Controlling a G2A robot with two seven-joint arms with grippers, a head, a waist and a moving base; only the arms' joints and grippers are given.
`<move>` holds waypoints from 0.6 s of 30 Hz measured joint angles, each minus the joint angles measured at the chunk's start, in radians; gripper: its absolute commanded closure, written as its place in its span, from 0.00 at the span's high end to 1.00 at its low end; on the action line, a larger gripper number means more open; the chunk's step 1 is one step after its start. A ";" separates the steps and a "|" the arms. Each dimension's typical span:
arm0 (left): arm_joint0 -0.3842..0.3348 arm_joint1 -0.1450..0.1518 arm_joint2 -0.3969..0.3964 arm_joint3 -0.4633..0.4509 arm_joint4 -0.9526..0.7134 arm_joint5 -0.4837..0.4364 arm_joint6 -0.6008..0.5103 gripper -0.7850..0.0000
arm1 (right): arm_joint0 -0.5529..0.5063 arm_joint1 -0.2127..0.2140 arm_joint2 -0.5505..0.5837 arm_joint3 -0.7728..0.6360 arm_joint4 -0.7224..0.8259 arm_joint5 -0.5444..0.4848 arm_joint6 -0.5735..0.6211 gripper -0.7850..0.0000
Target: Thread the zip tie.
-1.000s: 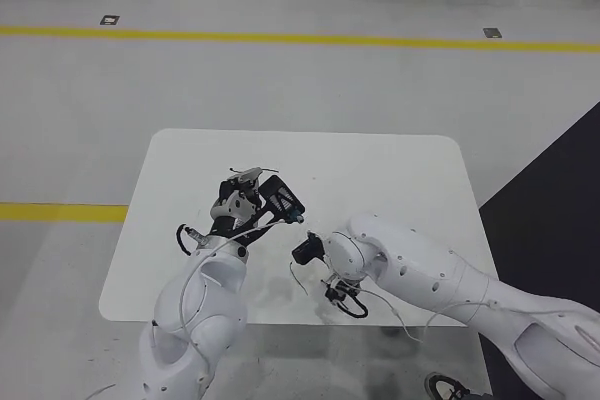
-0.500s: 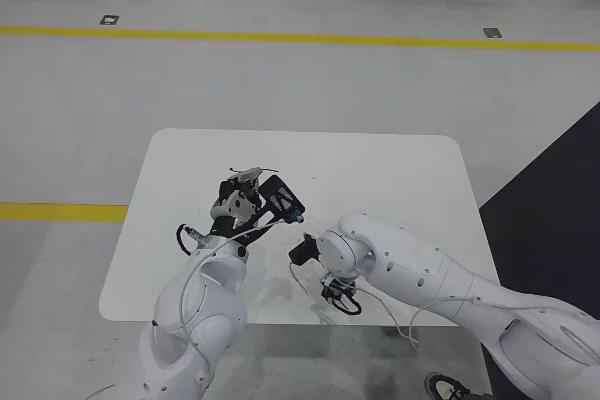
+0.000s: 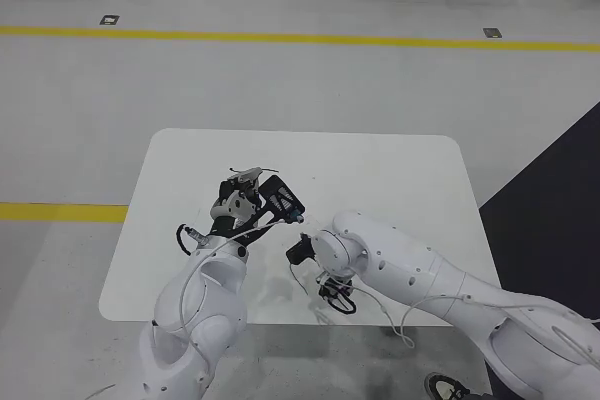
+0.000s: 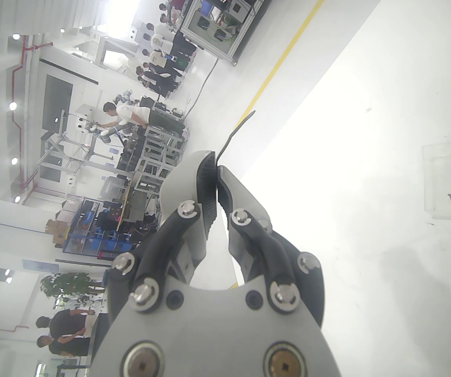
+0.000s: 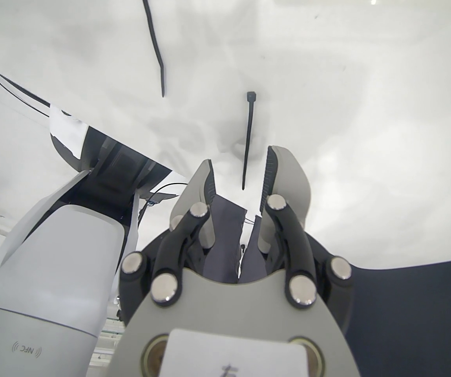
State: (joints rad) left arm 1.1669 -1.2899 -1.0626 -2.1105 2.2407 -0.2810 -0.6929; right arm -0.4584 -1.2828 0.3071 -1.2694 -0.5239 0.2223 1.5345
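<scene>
My left gripper (image 4: 216, 169) is shut on a black zip tie (image 4: 234, 131), whose thin end sticks out past the fingertips. In the top view this gripper (image 3: 245, 187) is raised over the middle left of the white table (image 3: 400, 170). A second black zip tie (image 5: 247, 135) lies flat on the table, its head pointing away from my right gripper (image 5: 241, 168). That gripper is open, low over the table, with the tie's tail between its fingers. In the top view the right gripper (image 3: 301, 250) sits just right of the left arm. Another black strand (image 5: 151, 33) runs in from the right wrist view's edge.
The table's near edge (image 3: 280, 322) lies close behind the right gripper. The left arm's white casing (image 5: 52, 245) stands close beside the right gripper. Bare table surface (image 3: 380, 180) stretches to the far right. Black cables (image 3: 338, 297) hang from the right wrist.
The right arm has shifted a little left, toward the left arm, bringing its gripper nearer the tie on the table. The left arm holds still with its tie.
</scene>
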 measured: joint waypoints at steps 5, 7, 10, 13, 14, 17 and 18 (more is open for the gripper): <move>0.000 0.000 0.000 0.000 0.000 0.000 0.000 0.00 | -0.003 -0.012 -0.001 0.016 -0.009 -0.002 0.001 0.31; 0.000 0.000 0.000 0.000 0.000 0.000 0.000 0.00 | -0.003 -0.016 0.001 0.026 -0.009 -0.005 0.001 0.30; 0.000 0.000 0.000 0.000 0.000 0.000 0.000 0.00 | -0.003 -0.023 0.002 0.040 -0.010 -0.008 0.001 0.28; 0.000 0.000 0.000 0.000 0.000 0.000 0.000 0.00 | -0.004 -0.029 0.001 0.052 -0.009 -0.011 0.001 0.27; 0.000 0.000 0.000 0.000 0.000 0.000 0.000 0.00 | -0.003 -0.031 0.001 0.055 -0.009 -0.012 0.001 0.26; 0.000 0.000 0.000 0.000 0.000 0.000 0.000 0.00 | -0.002 -0.037 0.003 0.063 -0.012 -0.011 0.001 0.25; 0.000 0.000 0.000 0.000 0.000 0.000 0.000 0.00 | -0.003 -0.039 0.004 0.066 -0.013 -0.011 0.001 0.25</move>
State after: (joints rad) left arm 1.1669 -1.2899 -1.0626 -2.1105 2.2407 -0.2810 -0.6929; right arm -0.4612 -1.3221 0.3110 -1.2032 -0.5369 0.2118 1.5359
